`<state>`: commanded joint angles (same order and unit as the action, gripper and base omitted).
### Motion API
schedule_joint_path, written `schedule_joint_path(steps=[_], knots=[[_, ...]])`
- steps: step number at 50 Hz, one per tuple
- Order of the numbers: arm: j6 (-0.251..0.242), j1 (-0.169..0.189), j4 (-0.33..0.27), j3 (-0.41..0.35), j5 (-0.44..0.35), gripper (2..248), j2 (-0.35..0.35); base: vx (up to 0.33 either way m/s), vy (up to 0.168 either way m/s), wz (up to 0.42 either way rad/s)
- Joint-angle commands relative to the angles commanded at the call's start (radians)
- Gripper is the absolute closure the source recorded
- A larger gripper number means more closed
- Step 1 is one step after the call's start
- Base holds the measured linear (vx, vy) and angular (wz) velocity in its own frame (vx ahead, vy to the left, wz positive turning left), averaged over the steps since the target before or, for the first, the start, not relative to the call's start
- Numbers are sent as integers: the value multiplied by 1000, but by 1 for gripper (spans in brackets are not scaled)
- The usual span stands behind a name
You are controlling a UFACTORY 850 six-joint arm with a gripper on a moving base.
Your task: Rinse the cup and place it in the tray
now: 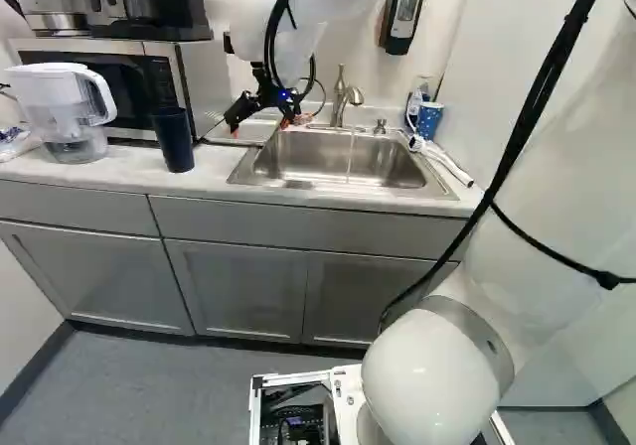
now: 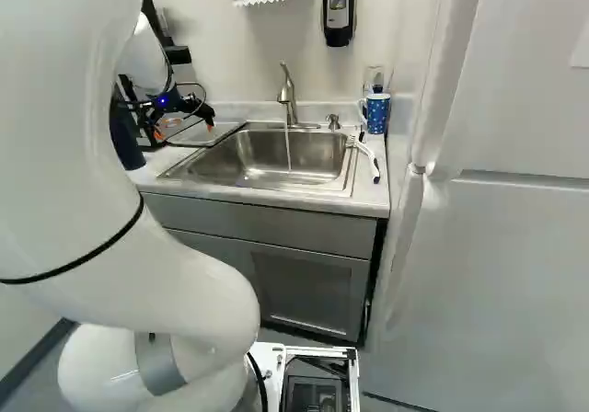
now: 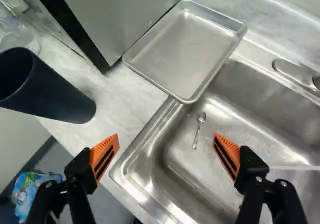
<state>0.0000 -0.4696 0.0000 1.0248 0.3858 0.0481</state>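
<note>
Dark-blue tall cup [image 1: 174,143], at the left base view's left, seemingly awaits rinsing and traying (black two-fingered gripper [image 3: 166,136] wide open, empty).

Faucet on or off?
On: a thin stream of water runs down from the faucet into the sink in both base views.

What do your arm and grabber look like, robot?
My arm is white, smooth and rounded, with a grey band near the bottom and black cables running along it. My gripper is black, with two pointy orange pads that have black stripes. A little blue light glows near it.
</note>
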Motion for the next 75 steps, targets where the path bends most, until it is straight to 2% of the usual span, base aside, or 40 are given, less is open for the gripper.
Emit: schedule_joint_path(steps=[49, 64, 75], knots=[[0, -173, 0, 30, -1, 3, -30, 0, 0, 0], [0, -226, 0, 22, -39, 3, -23, 0, 0, 0], [0, -240, 0, 5, -82, 3, -25, 0, 0, 0]])
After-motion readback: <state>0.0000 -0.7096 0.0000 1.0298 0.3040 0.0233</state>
